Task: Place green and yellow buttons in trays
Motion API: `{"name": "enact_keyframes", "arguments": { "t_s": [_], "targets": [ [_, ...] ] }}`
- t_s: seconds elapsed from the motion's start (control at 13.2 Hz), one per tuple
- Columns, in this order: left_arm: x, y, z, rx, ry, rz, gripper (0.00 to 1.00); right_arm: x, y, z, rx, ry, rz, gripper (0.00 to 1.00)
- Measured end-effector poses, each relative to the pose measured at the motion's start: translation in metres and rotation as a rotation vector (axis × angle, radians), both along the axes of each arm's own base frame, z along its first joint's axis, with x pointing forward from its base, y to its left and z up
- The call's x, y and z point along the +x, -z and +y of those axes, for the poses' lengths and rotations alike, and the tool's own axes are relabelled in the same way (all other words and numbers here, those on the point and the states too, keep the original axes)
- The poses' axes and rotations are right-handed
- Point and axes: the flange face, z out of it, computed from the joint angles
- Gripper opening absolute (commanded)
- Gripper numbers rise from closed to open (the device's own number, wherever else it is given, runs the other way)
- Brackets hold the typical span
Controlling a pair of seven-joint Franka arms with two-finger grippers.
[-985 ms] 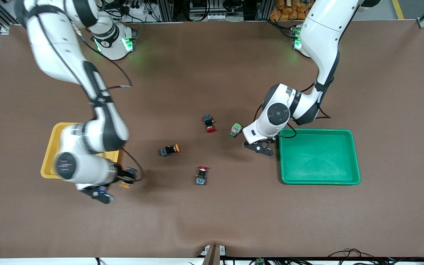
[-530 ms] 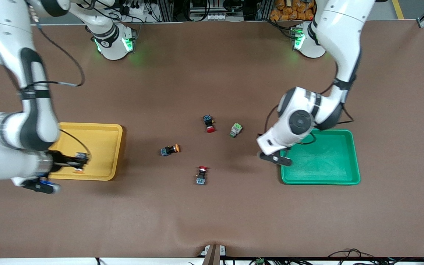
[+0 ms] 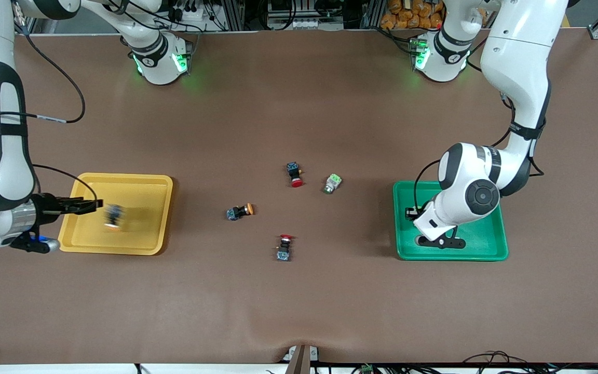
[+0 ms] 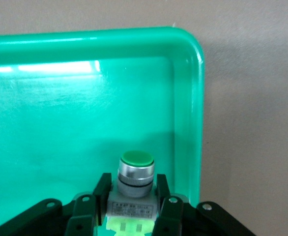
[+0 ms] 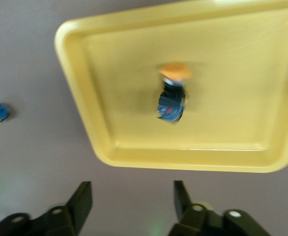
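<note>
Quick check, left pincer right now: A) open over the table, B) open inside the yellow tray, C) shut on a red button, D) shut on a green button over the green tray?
D: the left pincer is clamped on a green button over the green tray, as its wrist view shows.

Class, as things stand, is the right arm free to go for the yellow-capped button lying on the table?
Probably yes: the right tool is open and empty, its yellow-capped button released in the yellow plastic tray; bare table lies toward the loose yellow-capped button.
</note>
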Motion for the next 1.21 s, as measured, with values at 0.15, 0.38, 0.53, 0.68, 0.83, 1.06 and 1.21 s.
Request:
{"name": "enact_keyframes", "arguments": {
  "t_s": [0.15, 0.38, 0.53, 0.68, 0.83, 1.06, 1.21],
  "targets": [
    [-0.004, 0.012, -0.003, 0.012, -0.020, 0.019, 0.13, 0.000, 0.000, 0.025, 0.029, 0.005, 0.026, 1.00],
    [-0.004, 0.029, 0.007, 0.041, -0.036, 0.036, 0.61, 0.001, 0.006, 0.083, 0.038, 0.069, 0.073, 1.00],
    [-0.002, 0.032, 0.018, 0.053, -0.050, 0.037, 1.00, 0.003, 0.031, 0.135, 0.040, 0.139, 0.106, 1.00],
    [0.000, 0.030, 0.019, 0.053, -0.053, 0.031, 1.00, 0.004, 0.070, 0.195, -0.004, 0.203, 0.121, 1.00],
    [0.003, 0.023, 0.014, 0.048, -0.047, 0.016, 1.00, -0.004, 0.096, 0.245, -0.068, 0.253, 0.137, 1.00],
    [0.005, 0.010, 0.000, 0.038, -0.028, -0.006, 1.00, -0.015, 0.112, 0.279, -0.122, 0.329, 0.126, 1.00],
    [0.004, 0.001, -0.012, 0.026, -0.009, -0.018, 1.00, -0.014, 0.114, 0.295, -0.146, 0.403, 0.089, 1.00]
  ]
}}
